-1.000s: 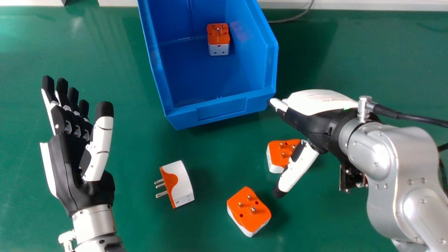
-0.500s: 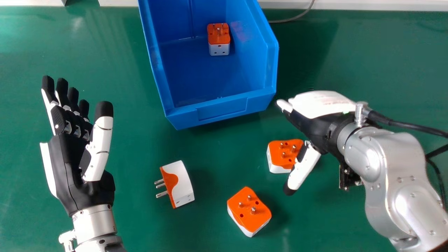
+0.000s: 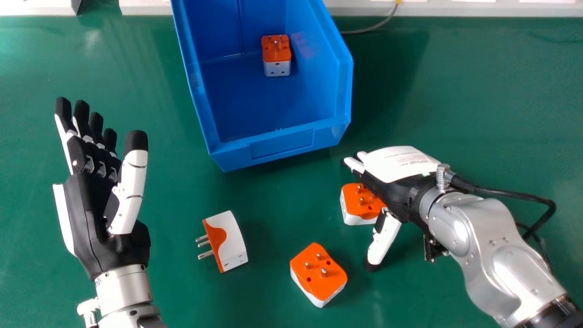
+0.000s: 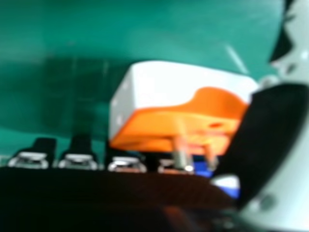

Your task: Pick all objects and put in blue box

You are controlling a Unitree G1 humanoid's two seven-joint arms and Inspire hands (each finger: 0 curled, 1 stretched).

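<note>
My right hand (image 3: 396, 191) is low over the table at the right, open, with its fingers past the far side of an orange and white adapter (image 3: 362, 202) and its thumb on the near side. In the right hand view this adapter (image 4: 178, 101) lies between my right hand's thumb (image 4: 270, 140) and fingers, not gripped. My left hand (image 3: 98, 214) rests open at the left, holding nothing. A second adapter (image 3: 319, 273) stands pins up at the front, and a third (image 3: 225, 241) lies on its side, pins toward the left hand. A fourth (image 3: 276, 54) is inside the blue box (image 3: 282, 143).
The blue box stands at the far middle of the green table (image 3: 150, 282), its near wall facing me. A grey cable (image 3: 373, 28) lies behind it to the right. A black cable (image 3: 505, 193) loops off the right wrist.
My right hand has come nearer and lower, its fingers now farther round the adapter beside it. The whole scene has shifted slightly in the view. The left hand keeps its pose.
</note>
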